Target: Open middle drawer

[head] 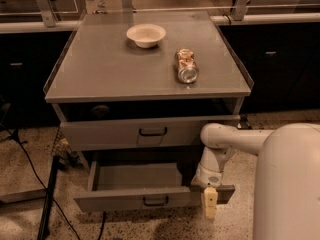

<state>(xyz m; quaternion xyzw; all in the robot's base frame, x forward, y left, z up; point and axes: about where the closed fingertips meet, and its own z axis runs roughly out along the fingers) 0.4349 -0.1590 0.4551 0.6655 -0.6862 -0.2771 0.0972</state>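
The grey cabinet (145, 79) shows two drawer fronts. The upper one (120, 134), with a dark loop handle (152, 131), is almost flush. Below it the middle drawer (115, 200) is pulled well out toward me; its inside is bare and its dark loop handle (155, 201) sits at the centre of the front. My white arm (220, 144) reaches down from the right. My gripper (210, 204) is at the right end of this drawer's front, away from the handle. Anything under the drawer is hidden.
A white bowl (146, 35) and a can lying on its side (186, 66) rest on the cabinet top. A dark stand leg and cables (50, 199) lie on the speckled floor at the left. My own white body (290, 184) fills the lower right.
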